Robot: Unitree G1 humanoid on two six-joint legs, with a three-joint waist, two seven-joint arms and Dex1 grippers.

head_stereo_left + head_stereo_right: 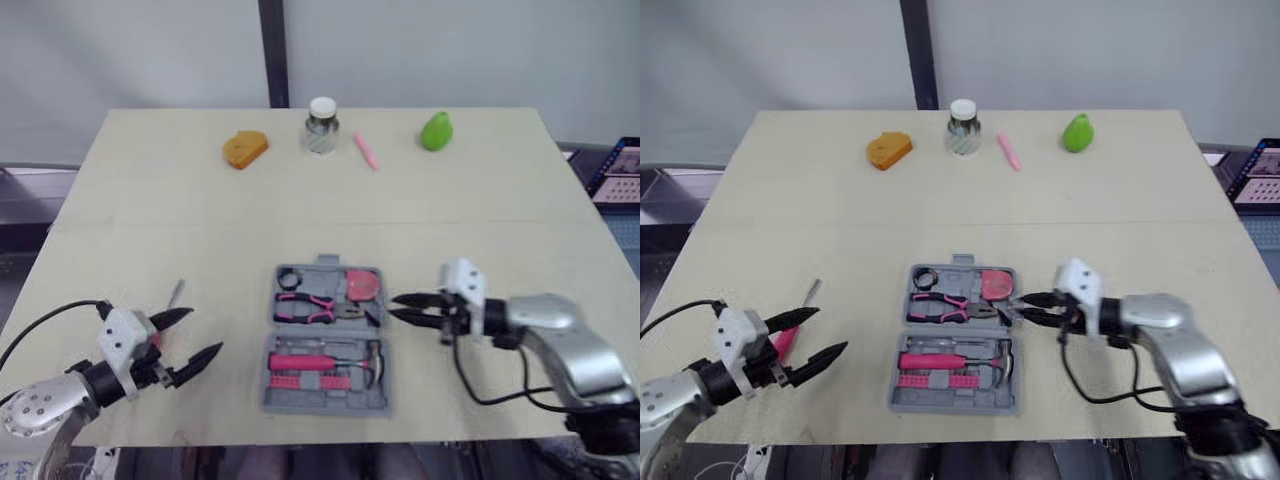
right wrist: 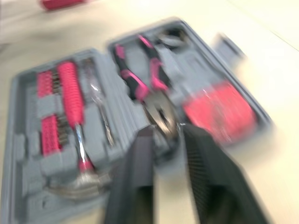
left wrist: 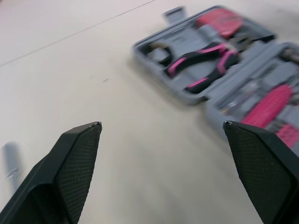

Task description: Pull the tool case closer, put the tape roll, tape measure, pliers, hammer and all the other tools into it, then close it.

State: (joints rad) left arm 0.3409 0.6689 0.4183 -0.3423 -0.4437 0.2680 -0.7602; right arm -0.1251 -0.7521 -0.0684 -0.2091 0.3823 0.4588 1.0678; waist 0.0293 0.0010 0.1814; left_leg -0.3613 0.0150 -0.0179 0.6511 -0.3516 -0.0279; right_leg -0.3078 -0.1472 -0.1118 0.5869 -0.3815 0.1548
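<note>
The grey tool case (image 1: 275, 395) lies open at the table's front middle. Its far half holds a black tape roll (image 1: 289, 277), pink-handled pliers (image 1: 308, 305) and a pink tape measure (image 1: 362, 284). The near half holds a hammer with a pink handle (image 1: 305, 361) and a row of pink bits. My right gripper (image 1: 392, 308) is narrowly open and empty, with its tips at the case's right edge by the pliers' nose (image 2: 161, 119). My left gripper (image 1: 205, 330) is wide open to the left of the case. A pink tool (image 1: 783, 342) lies mostly hidden under it. The tool's thin grey metal shaft (image 1: 175, 293) lies just beyond.
Along the table's far edge stand an orange object (image 1: 244, 149), a glass jar with a white lid (image 1: 321, 127), a pink pen (image 1: 366, 151) and a green object (image 1: 435, 131). The case sits close to the front table edge (image 1: 300, 440).
</note>
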